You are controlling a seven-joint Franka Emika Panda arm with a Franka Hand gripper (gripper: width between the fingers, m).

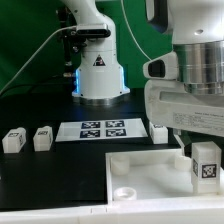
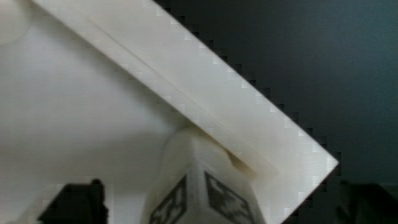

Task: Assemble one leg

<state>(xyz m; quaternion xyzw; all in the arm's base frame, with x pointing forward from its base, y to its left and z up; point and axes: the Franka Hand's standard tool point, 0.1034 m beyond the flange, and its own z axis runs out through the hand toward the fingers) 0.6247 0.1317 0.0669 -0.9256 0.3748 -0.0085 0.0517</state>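
Note:
My gripper (image 1: 204, 152) is open around one leg (image 1: 206, 165), a small white block with a black-and-white tag, which stands upright on the right part of the large white panel (image 1: 140, 170). In the wrist view the leg (image 2: 201, 185) sits between the dark fingers (image 2: 73, 204), on the panel (image 2: 107, 110) near its edge and corner. Three more legs lie on the table: two at the exterior view's left (image 1: 13, 140) (image 1: 42, 138) and one beside the marker board (image 1: 159, 129).
The marker board (image 1: 103, 130) lies flat behind the panel. The robot base (image 1: 98, 70) stands at the back. A round socket (image 1: 125, 194) shows at the panel's near corner. Black table surface surrounds the panel (image 2: 338, 60).

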